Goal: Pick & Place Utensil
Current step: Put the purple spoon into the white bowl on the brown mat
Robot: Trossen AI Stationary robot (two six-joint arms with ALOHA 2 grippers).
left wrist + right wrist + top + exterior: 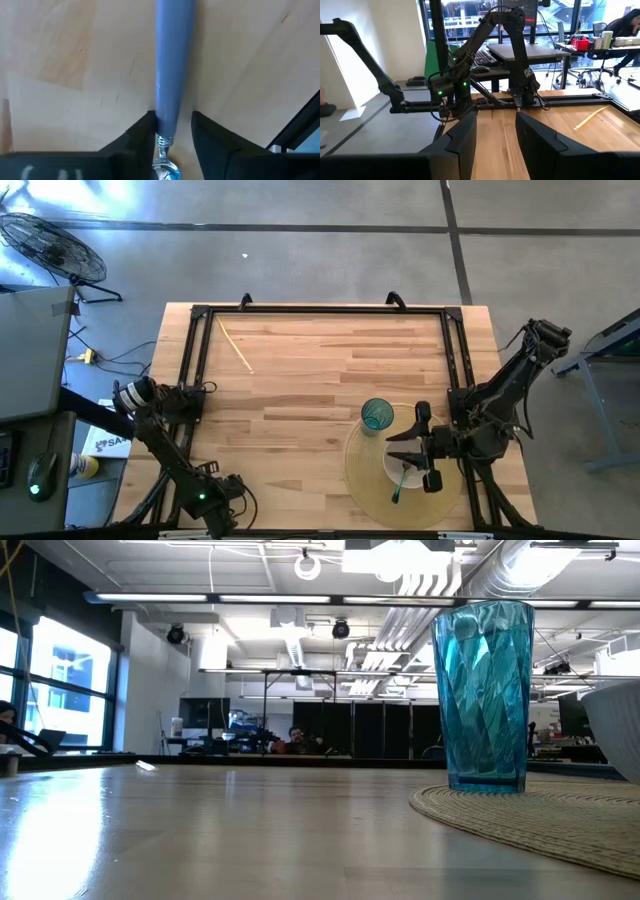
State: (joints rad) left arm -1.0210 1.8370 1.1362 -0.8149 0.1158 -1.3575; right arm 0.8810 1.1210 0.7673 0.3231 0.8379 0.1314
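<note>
A teal-handled utensil [399, 482] lies with one end in a white bowl [388, 465] and its handle over the bowl's near rim. The bowl sits on a round woven placemat [362, 480]. My right gripper [405, 450] hovers part open well above the bowl, pointing toward the table's left; its wrist view shows the fingers apart [495, 130]. My left arm is folded at the table's left edge [188, 402]. In the left wrist view, a blue handle [172, 60] with a metal end runs between the left gripper's parted fingers [172, 125] over bare wood. The high view does not show this handle. My left gripper has the blue handle's metal-tipped end [165, 131] between its fingers, lying along them. The handle sits against one finger [147, 131] and a gap shows to the other [200, 127]. I cannot tell whether the handle is held.
A teal faceted cup [377, 415] [482, 695] stands on the placemat's far edge [540, 820], next to the bowl [615, 730]. A thin wooden stick [234, 344] [590, 119] lies at the far left. A black frame [320, 311] borders the table. Bare wood fills the middle.
</note>
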